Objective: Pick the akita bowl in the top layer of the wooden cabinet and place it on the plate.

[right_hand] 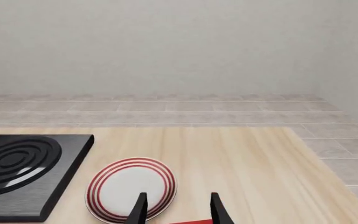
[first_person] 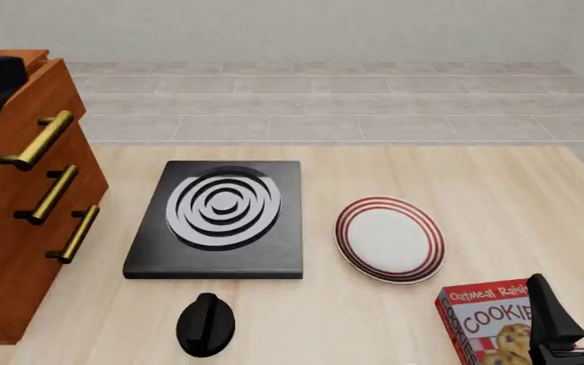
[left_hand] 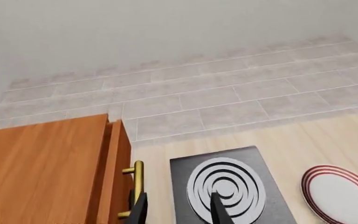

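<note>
Left claw spread near top drawer handle, upper left of front view. Right claw spread, empty, low right. Risk: slipping off handle, drawer staying shut, bowl unreachable.

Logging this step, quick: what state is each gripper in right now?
Left gripper: open, holding nothing, close to the top layer's brass handle.
Right gripper: open, holding nothing, low over the table near the plate.

Black slab, black knob, cookie box.

Table (plate, slab, knob)
</note>
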You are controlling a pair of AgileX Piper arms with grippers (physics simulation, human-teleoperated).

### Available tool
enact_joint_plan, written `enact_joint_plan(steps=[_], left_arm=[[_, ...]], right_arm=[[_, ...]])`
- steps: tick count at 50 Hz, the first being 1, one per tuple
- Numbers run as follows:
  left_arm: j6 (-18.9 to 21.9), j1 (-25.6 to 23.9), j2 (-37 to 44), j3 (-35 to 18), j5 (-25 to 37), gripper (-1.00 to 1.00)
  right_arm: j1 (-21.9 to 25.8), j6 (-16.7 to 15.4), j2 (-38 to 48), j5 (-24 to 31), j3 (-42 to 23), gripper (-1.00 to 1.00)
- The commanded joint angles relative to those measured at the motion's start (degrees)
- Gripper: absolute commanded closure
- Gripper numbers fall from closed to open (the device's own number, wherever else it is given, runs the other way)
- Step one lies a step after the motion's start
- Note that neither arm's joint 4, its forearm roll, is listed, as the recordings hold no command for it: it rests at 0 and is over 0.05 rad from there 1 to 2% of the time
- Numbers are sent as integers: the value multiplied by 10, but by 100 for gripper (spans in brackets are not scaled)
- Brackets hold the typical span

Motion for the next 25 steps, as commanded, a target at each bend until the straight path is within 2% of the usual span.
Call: enact_joint_plan(steps=[1,3,5,20,22,25], left_arm=[[-7,10,31,-25,30,-100],[-17,16,40,-33,33,-100],[11,27,43,-37,30,-100],[-26,22,91,-64,65,-100],[-42,26,103,-73,74,-100],[-38,30,110,-83,80,-100]], right_arm=[[-1,1,1,-2,0,-100],[-1,1,-2,2,0,-100],[0,1,-1,1,0,-100],[-2,-2,10,-8,0,-100],[-2,-1,9,-7,0,-100],[-4,1,1,-1,-1,-100]])
